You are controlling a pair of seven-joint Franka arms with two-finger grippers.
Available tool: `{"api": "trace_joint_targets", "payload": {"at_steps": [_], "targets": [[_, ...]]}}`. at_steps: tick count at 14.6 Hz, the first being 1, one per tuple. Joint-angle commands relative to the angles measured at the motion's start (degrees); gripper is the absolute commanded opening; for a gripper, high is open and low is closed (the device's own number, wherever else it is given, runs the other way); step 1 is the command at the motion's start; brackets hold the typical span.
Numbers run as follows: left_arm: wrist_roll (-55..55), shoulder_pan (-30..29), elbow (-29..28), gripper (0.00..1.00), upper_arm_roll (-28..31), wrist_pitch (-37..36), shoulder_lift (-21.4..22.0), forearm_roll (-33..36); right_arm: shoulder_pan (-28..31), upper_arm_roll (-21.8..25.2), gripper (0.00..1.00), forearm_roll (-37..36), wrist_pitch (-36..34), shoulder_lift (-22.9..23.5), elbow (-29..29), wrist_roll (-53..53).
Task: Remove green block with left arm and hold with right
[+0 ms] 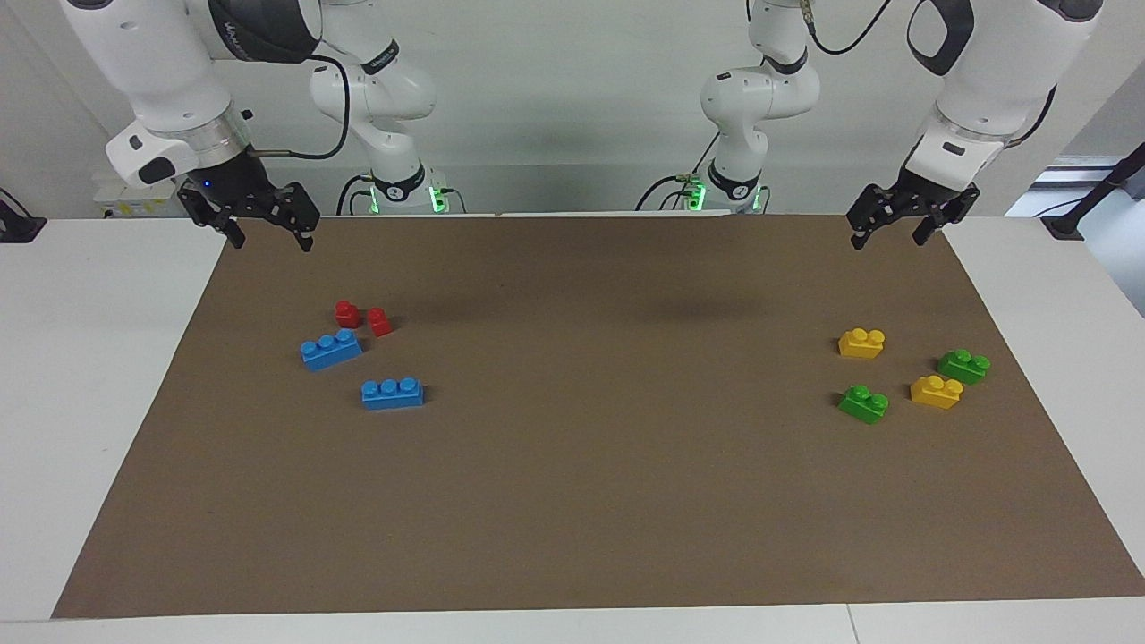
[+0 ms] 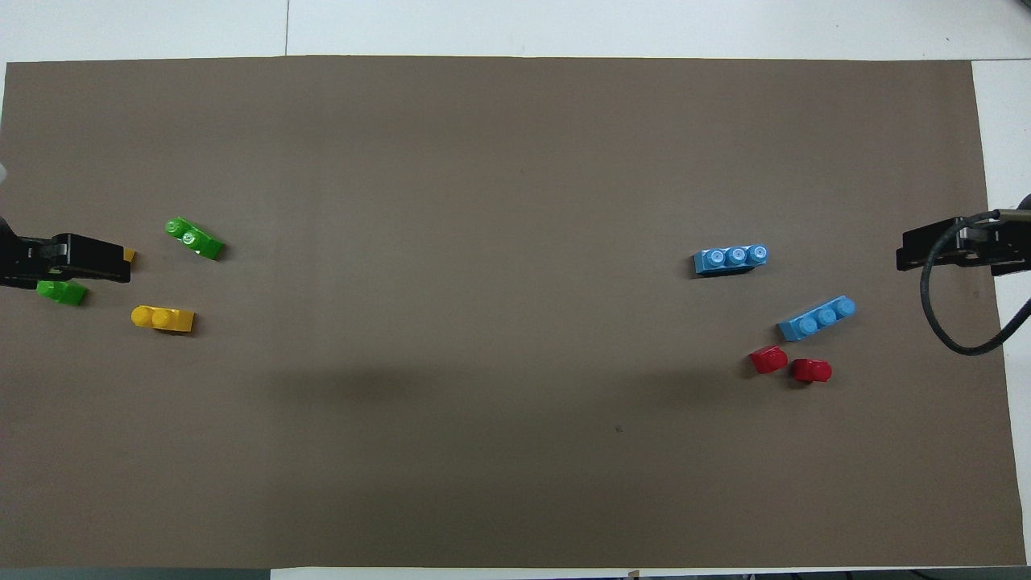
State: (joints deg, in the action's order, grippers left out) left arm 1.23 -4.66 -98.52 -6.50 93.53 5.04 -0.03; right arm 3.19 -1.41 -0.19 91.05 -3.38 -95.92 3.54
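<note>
- The left claw point(image 1: 897, 229) hangs in the air with its fingers spread and nothing between them, over the mat at the left arm's end of the desk point(image 1: 107, 358).
- Two green blocks lie on the brown mat point(image 1: 572, 501), well below that claw: one green block point(image 1: 864, 403) farthest from the robots, the other green block point(image 1: 963, 366) just beside a yellow brick point(image 1: 936, 392).
- The right claw point(image 1: 259, 215) waits, fingers spread and bare, over the mat's other end.

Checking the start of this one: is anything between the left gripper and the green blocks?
Nothing visible. The left gripper hangs raised over the mat; one green block and the other green block lie on the mat, with two yellow blocks beside them, not touching.
</note>
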Motion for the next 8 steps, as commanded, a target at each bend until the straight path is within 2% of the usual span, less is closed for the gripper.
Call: {"api": "trace_joint_targets", "payload": {"at_steps": [1,8], "targets": [[-0.62,0.35,0.25,1.00,0.52,-0.72,0.59,-0.85,0.59,0.00,1.00,1.16,-0.87,0.30,0.65,-1.51],[-0.62,0.35,0.25,1.00,0.52,-0.72,0.59,-0.85,0.68,0.00,1.00,1.16,-0.87,0.30,0.65,-2.74]]}}
